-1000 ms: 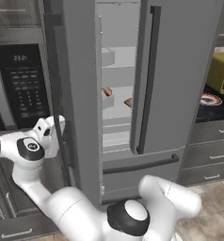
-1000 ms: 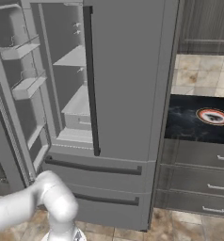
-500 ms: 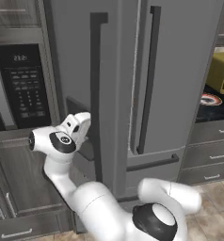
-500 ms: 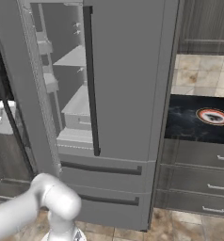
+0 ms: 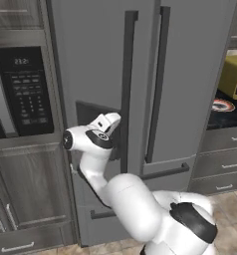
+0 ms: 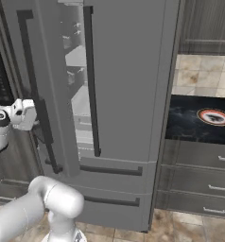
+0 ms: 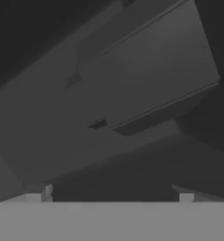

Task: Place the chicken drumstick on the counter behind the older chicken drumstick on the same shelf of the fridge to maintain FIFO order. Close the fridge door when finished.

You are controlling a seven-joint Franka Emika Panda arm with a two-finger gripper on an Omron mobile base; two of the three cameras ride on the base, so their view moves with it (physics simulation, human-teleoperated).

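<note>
— left base view: we saw the hand (image 5: 109, 121) against the fridge door (image 5: 90, 74), nearly shut.
— right base view: a gap remained. hand view: fingers parted, empty. we judged the door stiff, heavy; push near its handle (image 6: 36, 94).

A kitchen: fridge (image 5: 180, 74), microwave (image 5: 23, 89), marble counter (image 6: 190, 125), drawers (image 6: 199, 184).

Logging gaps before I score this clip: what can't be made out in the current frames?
- Shelf contents: in the right base view the nearly closed fridge door leaves only a narrow gap; the drumsticks can't be found there.
- Claw: pressed at the dispenser recess in the left base view; open or shut is unclear.
- Hand view: dark, close grey surfaces, hard to identify.
- Counter: cut off by the right edge.
</note>
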